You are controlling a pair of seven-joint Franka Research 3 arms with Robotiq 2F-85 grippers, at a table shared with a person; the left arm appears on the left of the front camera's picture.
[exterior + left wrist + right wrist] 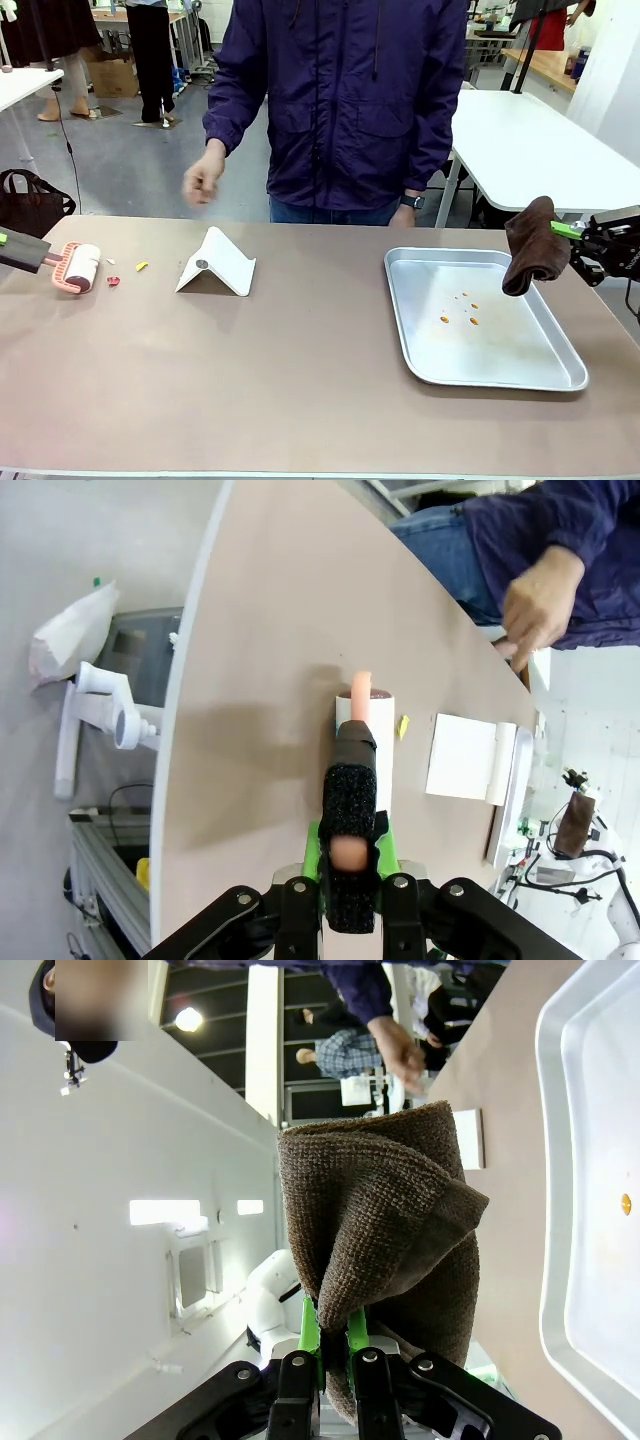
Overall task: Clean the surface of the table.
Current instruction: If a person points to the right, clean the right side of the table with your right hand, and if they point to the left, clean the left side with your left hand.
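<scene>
The taupe-brown table carries a few small scraps, one red and one yellow, near its left end. Just beside them is a lint roller with a pink frame and a white roll. My left gripper is shut on its black handle at the table's left edge. The roller is held above the table ahead of the fingers. At the right, my right gripper is shut on a brown cloth, which hangs above the tray's right rim. The cloth sits folded between the green pads.
A silver tray with several orange crumbs lies at the right. A white folded stand sits left of centre. A person in a dark purple jacket stands at the far side, one hand hanging above the far edge.
</scene>
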